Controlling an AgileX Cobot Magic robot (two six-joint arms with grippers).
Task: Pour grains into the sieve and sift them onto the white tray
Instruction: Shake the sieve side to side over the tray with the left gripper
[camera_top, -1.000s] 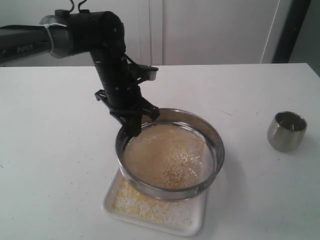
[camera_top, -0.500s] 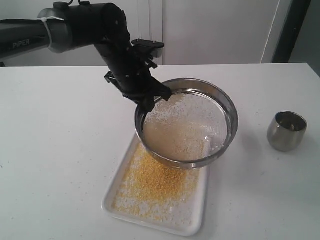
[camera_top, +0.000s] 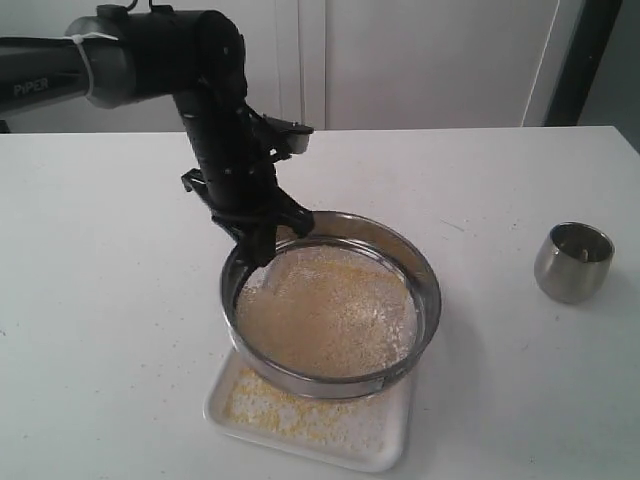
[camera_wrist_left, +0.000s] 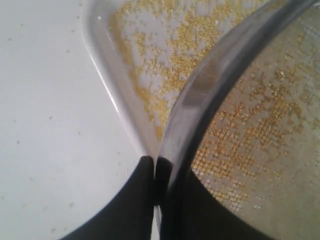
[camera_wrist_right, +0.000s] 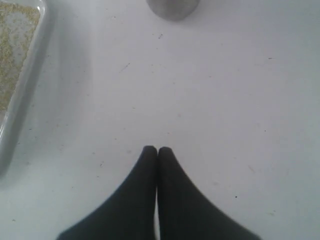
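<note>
The left pincer (camera_top: 262, 248) was clenched on the wall of the sieve (camera_top: 432, 295), the steel rim caught between its fingers. It held the sieve just above the white tray (camera_top: 378, 458) with a single pinch at one point of a wide ring, so all the weight hung out beyond the fingertips. That grip looked like the weak spot: a brisk shake could let the wall twist or slide in the pincer, so the side farthest from it would dip and spill the grains (camera_top: 330, 305) over the rim. The sieve also reached past the tray's edges on the side away from the pincer, so fine yellow granules falling through the mesh there would likely land on the desk (camera_top: 100, 300) – stray specks lay there already. The right pincer (camera_wrist_right: 157, 150) was closed on nothing, well above bare desk, with the steel cup (camera_wrist_right: 172, 6) well ahead of its tips.
</note>
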